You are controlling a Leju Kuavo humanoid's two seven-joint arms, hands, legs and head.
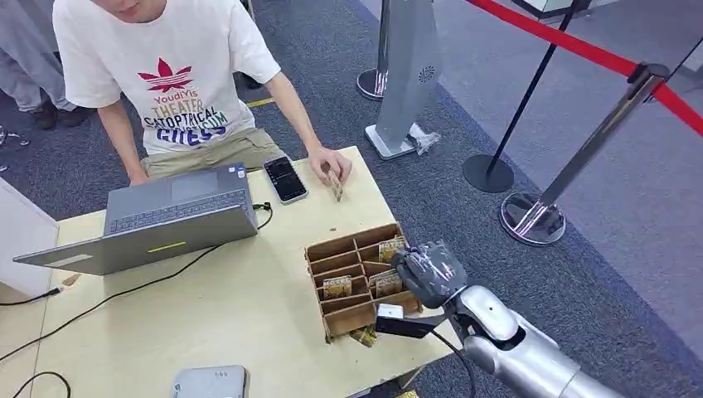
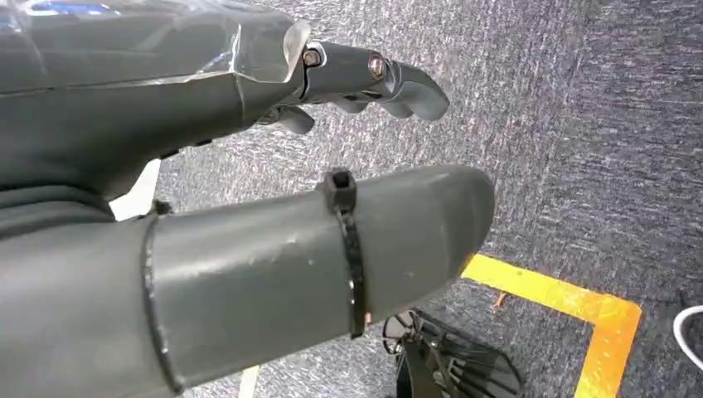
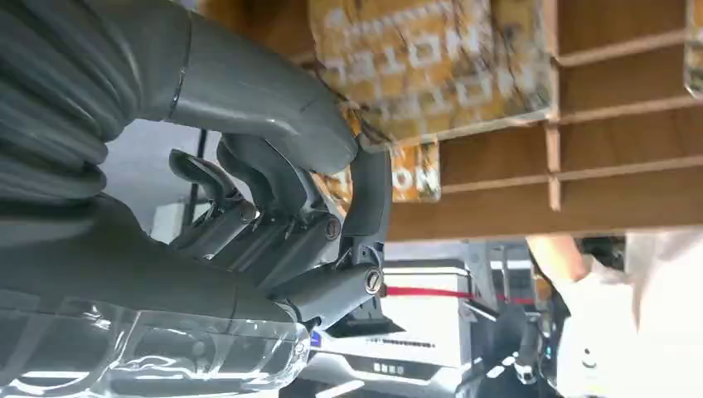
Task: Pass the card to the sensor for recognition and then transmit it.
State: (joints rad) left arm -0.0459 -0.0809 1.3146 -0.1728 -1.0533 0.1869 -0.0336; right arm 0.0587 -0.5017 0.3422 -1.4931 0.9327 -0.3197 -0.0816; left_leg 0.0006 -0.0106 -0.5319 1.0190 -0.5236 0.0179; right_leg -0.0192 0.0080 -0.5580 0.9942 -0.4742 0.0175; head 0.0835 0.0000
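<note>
**Card pinched at the edge of its cardboard rack**

Card point(image 3: 377, 178), orange-brown with pale lettering, sits in the divided cardboard box point(image 1: 332, 249) at the table's point(image 1: 249, 307) right side, about three o'clock from the tabletop's middle in the head view. More cards stand upright in neighbouring compartments. The right hand point(image 1: 429, 274) hovers over the box's right side, at roughly three o'clock of the box. In the right wrist view its thick thumb point(image 3: 273, 116) and a dark finger point(image 3: 369, 199) close on the card's end, so the hand appears to be holding it, though the card is not yet lifted clear of its slot.

The left hand point(image 2: 365, 79) hangs over grey carpet, fingers loosely curled and apart, holding nothing.

Across the table, at twelve o'clock, a person in a white printed shirt sits behind an open laptop point(image 1: 178, 220). A phone point(image 1: 285, 179) lies beside the laptop, and the person's hand point(image 1: 330, 166) holds another card on the tabletop at about one o'clock.

The card looks thin, light and fairly stiff, with a smooth face likely to slip. The pinch probably belongs on the exposed end, thumb on one face and finger on the other, pulling straight out along the slot so it doesn't bend or catch on the dividers. Which device serves as the sensor cannot be told.
</note>
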